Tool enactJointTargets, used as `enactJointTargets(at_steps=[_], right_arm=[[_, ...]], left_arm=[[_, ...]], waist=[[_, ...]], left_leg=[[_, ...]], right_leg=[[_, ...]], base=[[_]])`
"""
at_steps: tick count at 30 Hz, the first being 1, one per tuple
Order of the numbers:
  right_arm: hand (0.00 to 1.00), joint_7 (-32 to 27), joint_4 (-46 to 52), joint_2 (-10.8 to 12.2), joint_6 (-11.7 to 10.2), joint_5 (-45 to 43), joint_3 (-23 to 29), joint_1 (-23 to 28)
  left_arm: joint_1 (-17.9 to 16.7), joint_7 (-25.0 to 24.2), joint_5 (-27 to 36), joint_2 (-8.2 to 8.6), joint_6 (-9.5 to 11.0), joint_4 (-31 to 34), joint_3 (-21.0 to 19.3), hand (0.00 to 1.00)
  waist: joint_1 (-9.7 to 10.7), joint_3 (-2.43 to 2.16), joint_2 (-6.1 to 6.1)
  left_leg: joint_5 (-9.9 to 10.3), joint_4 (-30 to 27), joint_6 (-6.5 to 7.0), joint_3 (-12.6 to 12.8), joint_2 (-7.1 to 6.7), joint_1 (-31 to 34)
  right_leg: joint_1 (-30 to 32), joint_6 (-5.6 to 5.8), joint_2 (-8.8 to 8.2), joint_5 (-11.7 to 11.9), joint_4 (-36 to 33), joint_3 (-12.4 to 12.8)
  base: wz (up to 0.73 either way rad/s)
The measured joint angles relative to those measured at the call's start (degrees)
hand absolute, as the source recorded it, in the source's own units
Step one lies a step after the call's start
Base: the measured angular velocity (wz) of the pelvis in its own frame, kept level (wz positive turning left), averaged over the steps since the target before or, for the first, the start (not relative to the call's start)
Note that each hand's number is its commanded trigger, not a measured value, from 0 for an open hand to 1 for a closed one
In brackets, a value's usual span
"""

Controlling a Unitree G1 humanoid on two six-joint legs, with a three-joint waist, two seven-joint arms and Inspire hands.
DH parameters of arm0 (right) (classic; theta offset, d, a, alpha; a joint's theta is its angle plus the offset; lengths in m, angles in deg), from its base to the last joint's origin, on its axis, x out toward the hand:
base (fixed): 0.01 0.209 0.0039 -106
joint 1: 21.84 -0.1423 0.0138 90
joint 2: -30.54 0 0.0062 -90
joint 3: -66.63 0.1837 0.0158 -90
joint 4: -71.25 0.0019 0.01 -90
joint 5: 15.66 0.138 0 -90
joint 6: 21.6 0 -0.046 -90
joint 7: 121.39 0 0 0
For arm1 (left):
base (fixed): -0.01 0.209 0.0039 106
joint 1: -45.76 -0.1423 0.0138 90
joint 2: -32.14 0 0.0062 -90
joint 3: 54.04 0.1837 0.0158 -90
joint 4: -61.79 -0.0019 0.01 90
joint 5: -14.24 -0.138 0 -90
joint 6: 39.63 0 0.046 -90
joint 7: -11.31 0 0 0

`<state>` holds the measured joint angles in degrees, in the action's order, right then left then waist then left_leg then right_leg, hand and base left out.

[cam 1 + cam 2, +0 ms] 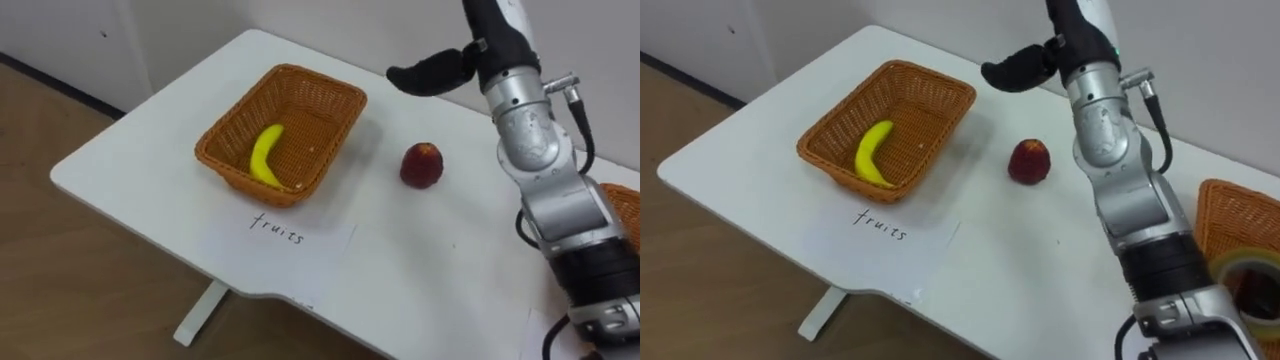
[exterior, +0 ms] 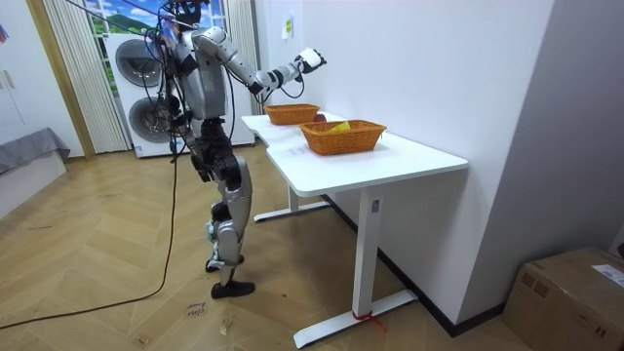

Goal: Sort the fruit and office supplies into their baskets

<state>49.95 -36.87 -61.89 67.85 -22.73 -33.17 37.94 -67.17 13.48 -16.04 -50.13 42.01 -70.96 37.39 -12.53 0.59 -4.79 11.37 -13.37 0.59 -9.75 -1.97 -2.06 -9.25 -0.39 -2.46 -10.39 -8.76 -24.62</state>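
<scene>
Holding the right hand up above the far side of the table, beyond the apple, with dark fingers loosely outstretched and carrying nothing. Noting on the white table the fruit basket to the left and a second basket at the right edge. Reading a paper label just in front of the fruit basket. Counting the banana as sorted, lying inside. Counting the red apple as pending, sitting on bare tabletop just beside that basket. Spotting a pale ring, possibly tape, in the second basket. Judging the sort partway done.
</scene>
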Motion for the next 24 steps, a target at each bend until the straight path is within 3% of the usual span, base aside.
enactJointTargets(at_steps=[4,14,21,24], right_arm=[[0.00,-0.4,-2.5,0.0,0.0,3.2,0.1,0.0],[0.00,-2.7,-4.1,0.2,0.0,13.6,1.5,0.0],[0.00,-2.4,-9.2,0.2,0.0,23.7,4.5,0.3],[0.00,-2.4,-11.6,0.2,0.0,25.8,4.3,0.3]], left_arm=[[-0.3,-0.2,0.9,0.00,0.0,0.0,0.3,0.00],[-0.3,-0.2,0.9,0.35,0.0,-0.1,1.1,0.00],[-1.3,0.0,1.0,1.05,-0.5,-0.3,1.7,0.00],[-1.3,0.0,1.1,1.12,-0.7,-0.3,2.1,0.00]], waist=[[1.0,0.01,0.00],[1.3,-0.03,-0.11],[1.5,0.31,0.46],[1.1,0.05,1.33]], left_leg=[[0.0,0.0,-0.01,0.0,0.03,0.3],[-0.1,-0.3,0.13,-0.9,-0.49,0.4],[-0.3,-1.0,0.47,-1.6,-1.13,1.9],[-0.3,-1.3,0.48,-1.5,-1.13,2.6]], right_leg=[[0.3,0.07,-0.31,0.0,-0.1,0.0],[0.0,0.15,-0.40,-0.1,-0.1,-1.1],[0.6,0.36,-0.76,-0.2,0.0,-2.3],[1.2,0.35,-0.77,-0.2,-0.2,-2.3]], base=[[0.00],[0.04],[0.09],[0.01]])
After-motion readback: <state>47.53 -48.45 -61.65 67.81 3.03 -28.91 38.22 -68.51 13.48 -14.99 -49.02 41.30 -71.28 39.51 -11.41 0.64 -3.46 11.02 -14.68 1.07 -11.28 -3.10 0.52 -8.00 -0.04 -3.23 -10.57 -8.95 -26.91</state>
